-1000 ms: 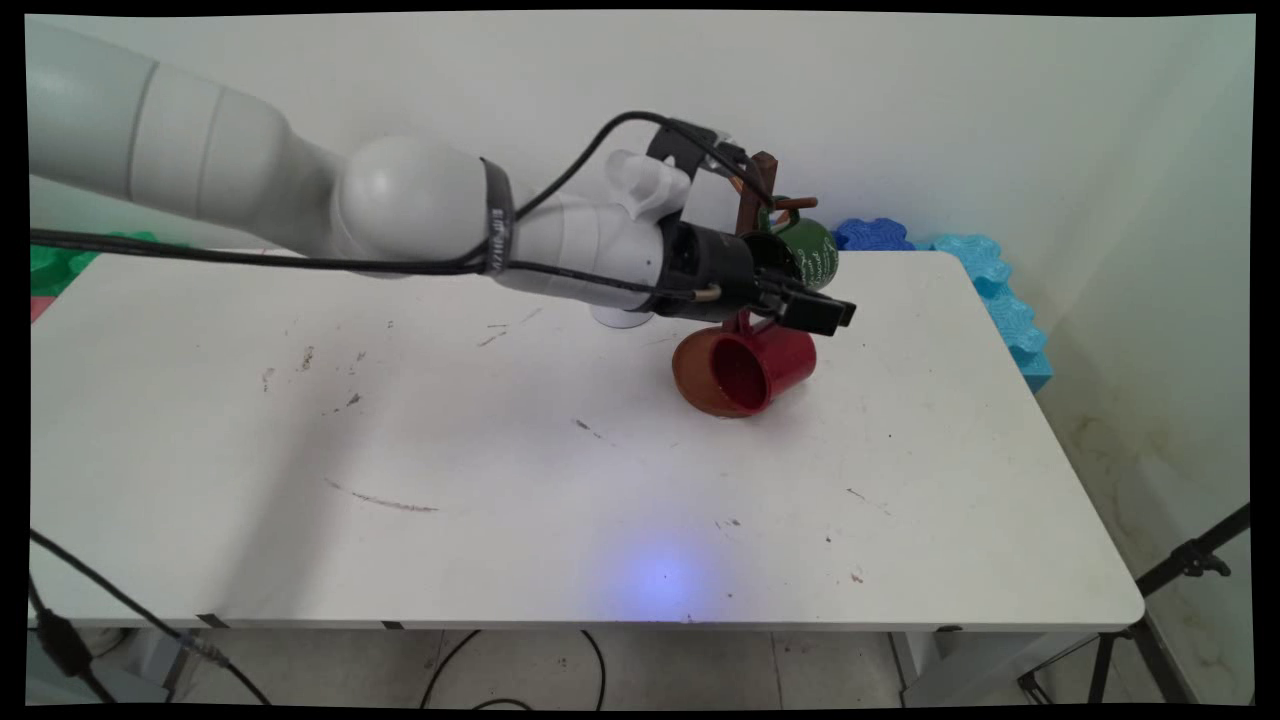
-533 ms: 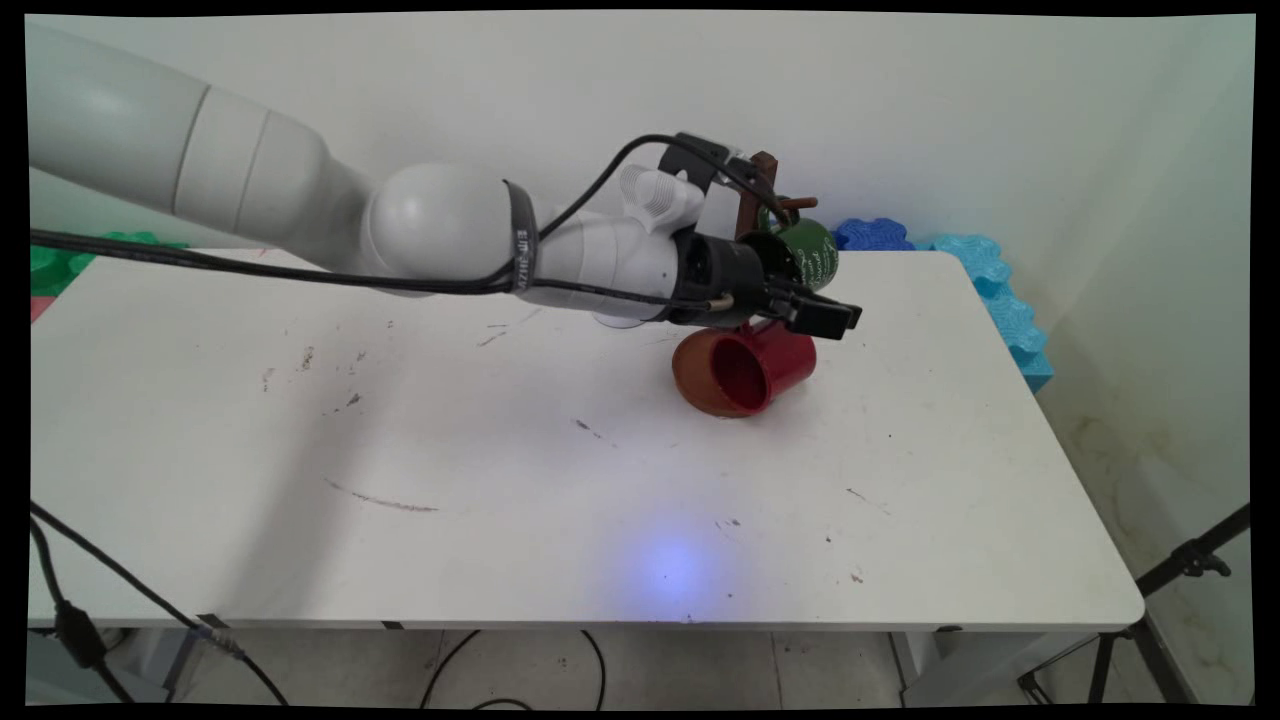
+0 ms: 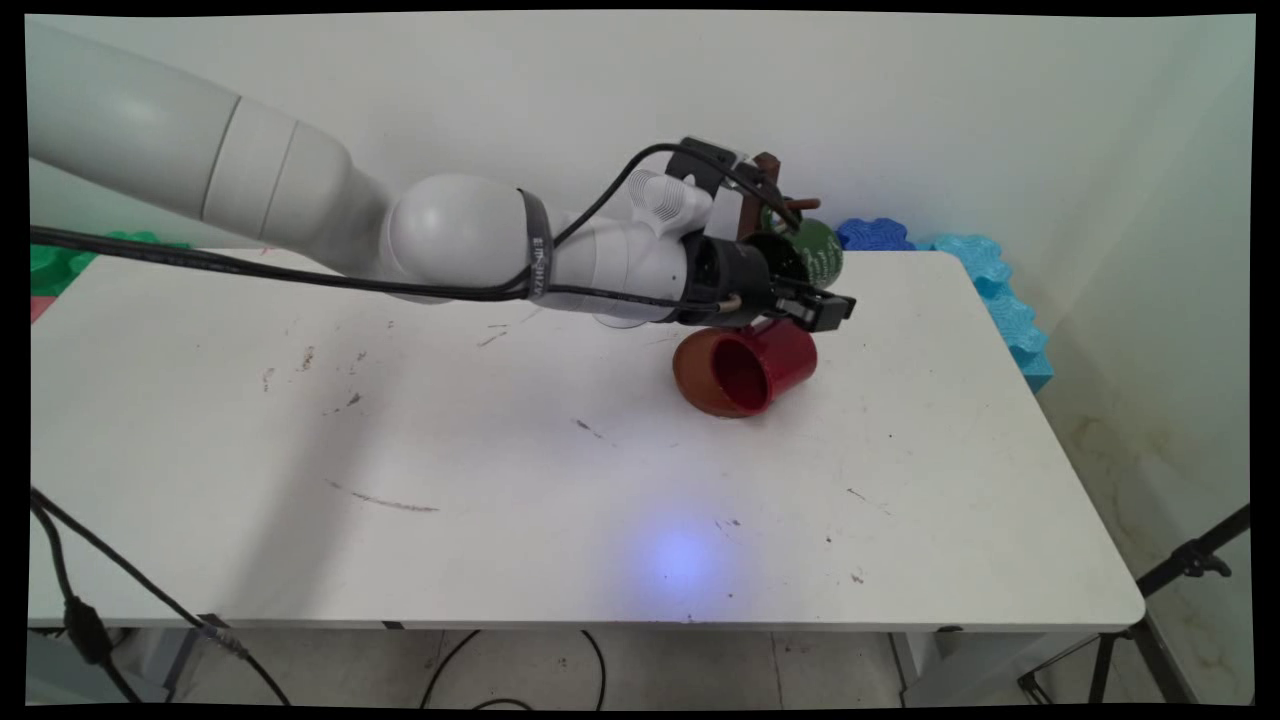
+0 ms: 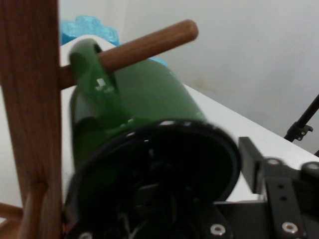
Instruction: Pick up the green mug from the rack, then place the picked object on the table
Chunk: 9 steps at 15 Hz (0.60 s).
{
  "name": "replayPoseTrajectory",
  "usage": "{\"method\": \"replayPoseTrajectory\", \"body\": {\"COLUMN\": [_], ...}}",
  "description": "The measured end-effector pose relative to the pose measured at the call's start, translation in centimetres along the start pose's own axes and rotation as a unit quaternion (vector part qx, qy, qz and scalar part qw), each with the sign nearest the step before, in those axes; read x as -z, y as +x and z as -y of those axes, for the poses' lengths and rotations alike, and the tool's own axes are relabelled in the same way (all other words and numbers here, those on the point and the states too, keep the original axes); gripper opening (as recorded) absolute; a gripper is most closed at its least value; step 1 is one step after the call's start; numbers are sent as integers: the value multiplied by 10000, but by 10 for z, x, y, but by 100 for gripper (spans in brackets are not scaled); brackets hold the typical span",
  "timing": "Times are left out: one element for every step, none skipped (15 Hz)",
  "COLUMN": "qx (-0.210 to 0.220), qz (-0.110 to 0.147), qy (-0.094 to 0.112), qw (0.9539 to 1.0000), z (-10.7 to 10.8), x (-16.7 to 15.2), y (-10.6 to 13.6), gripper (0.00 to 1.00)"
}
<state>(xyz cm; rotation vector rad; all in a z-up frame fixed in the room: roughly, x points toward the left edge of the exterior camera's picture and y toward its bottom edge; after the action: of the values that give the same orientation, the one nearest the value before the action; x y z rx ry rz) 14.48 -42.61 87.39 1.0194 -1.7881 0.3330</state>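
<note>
A white table [image 3: 500,480] stood against a pale wall, with blue foam pieces [image 3: 985,270] at its upper right edge. Right of the frame's centre, the gripper [image 3: 825,308] hovered just above a red mug [image 3: 750,365] hanging by its handle, its mouth facing lower left. Whether the fingers were apart or together could not be told. Just behind, a green mug [image 4: 134,114] hung by its handle from a peg of a brown wooden mug rack [image 4: 30,99].
</note>
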Motion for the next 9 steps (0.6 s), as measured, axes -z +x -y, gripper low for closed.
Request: {"method": "replayPoseTrajectory", "body": {"qx": [-7, -12, -15, -17, -13, -9, -1, -1, 1], "qz": [-1, -1, -3, -2, 0, 3, 5, 7, 6], "qy": [-1, 3, 4, 3, 5, 6, 13, 8, 2], "qw": [10000, 10000, 10000, 10000, 10000, 10000, 10000, 10000, 10000], "z": [0, 0, 0, 0, 0, -1, 0, -1, -2], "x": [-1, -1, -1, -1, -1, 0, 1, 1, 2], "y": [0, 0, 0, -1, -1, -1, -2, -2, -1], "gripper": [0, 0, 0, 0, 0, 0, 0, 0, 0]}}
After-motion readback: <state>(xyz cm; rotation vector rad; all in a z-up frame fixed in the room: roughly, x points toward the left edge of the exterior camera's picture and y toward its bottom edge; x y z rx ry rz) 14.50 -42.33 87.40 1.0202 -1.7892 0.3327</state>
